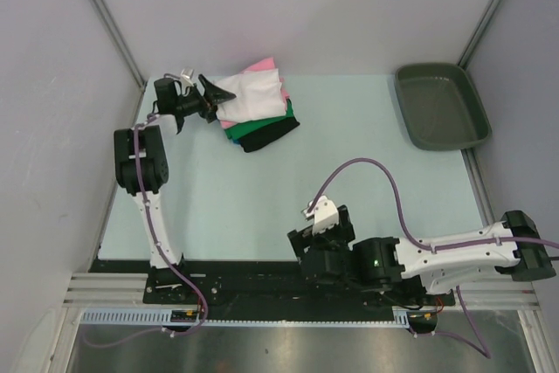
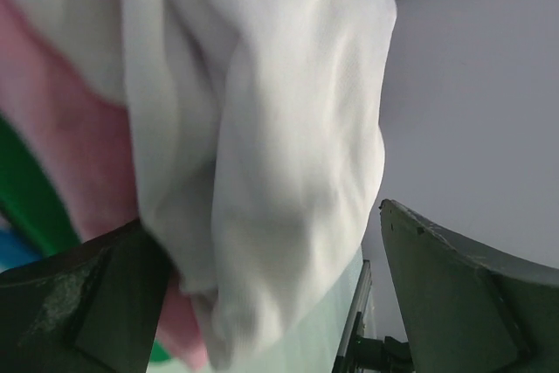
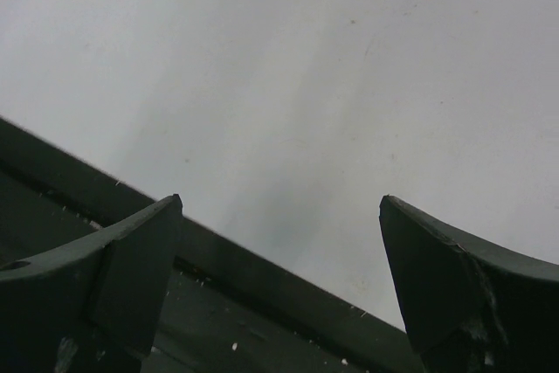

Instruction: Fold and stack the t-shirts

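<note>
Left gripper (image 1: 210, 100) spread wide around the edge of white t-shirt (image 1: 249, 92), maybe touching it, on top of folded t-shirts (image 1: 266, 128), right gripper (image 3: 279, 207) wide too, low over table (image 1: 262, 181)

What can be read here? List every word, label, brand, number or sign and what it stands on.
None readable in any view.
The stack of folded cloth t-shirts, white on top: plain, no print visible.
The dark grey-green plastic tray: no marking visible.
The white block on the right arm: too small to tell.
</note>
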`<state>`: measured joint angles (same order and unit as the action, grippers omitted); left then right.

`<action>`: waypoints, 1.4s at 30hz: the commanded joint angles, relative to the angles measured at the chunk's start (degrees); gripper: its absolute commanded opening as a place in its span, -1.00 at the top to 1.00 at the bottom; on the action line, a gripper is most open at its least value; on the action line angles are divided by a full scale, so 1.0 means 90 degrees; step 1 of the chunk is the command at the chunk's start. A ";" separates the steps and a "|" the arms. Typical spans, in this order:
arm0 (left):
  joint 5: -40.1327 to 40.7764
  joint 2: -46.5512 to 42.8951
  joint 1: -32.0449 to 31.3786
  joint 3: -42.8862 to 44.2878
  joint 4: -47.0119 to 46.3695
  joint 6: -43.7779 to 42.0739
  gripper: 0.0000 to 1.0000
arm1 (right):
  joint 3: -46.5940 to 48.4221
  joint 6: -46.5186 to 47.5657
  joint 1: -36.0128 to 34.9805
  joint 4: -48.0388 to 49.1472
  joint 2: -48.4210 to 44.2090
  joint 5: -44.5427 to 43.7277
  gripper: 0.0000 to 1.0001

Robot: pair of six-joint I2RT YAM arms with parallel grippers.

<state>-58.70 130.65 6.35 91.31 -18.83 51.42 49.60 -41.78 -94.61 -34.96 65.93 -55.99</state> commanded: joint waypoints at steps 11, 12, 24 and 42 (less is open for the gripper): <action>0.2448 -0.3772 0.0232 -0.2849 0.2509 -0.1103 -1.00 | 0.1011 0.2142 0.5458 0.3043 0.0192 0.4245 -0.99; 0.2624 -0.4210 0.0213 -0.2966 0.2734 -0.1142 -1.00 | 0.1302 0.2065 0.5676 0.3228 0.0368 0.5002 -1.00; 0.2509 -0.7084 -0.0070 -0.4959 0.2600 -0.0831 -0.99 | 0.5257 0.0590 0.7045 0.4626 0.4702 0.8710 -0.99; 0.2333 -0.7817 -0.0266 -0.5497 0.2874 -0.1368 -1.00 | 0.9780 -0.0152 0.7357 0.4128 0.8640 0.9395 -1.00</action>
<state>-35.42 61.17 4.19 42.13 8.14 40.42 132.46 -40.40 -29.89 -0.73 140.86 26.50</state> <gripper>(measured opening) 0.996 0.994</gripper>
